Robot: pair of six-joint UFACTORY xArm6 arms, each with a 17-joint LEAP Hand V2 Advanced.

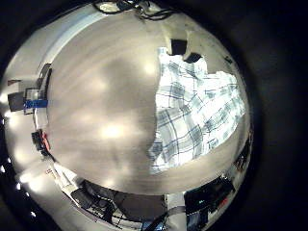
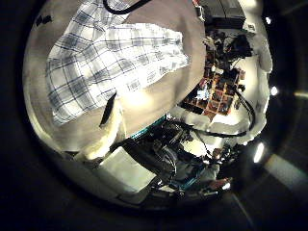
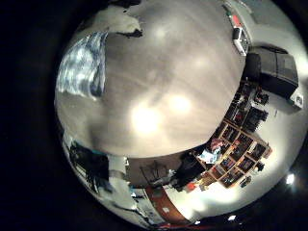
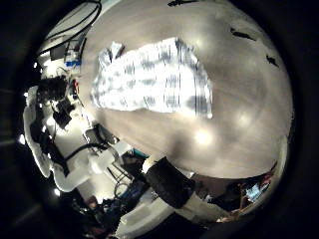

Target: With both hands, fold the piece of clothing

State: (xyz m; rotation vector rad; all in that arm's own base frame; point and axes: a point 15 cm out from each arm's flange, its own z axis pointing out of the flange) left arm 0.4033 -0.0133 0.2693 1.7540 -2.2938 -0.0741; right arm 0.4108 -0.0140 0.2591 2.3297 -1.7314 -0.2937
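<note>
Desk surface carries one checked shirt.
Shirt lies flat, spread out; robot hand finger positions cannot be determined.

the table is a large, pale wood-grain surface with a rounded edge, lit by bright reflections. one plaid shirt lies flat and spread out directly on it, near one edge, with a sleeve extended toward the table's middle; the shirt lies wholly on the surface with bare tabletop on all sides. the rest of the tabletop is bare.
</note>
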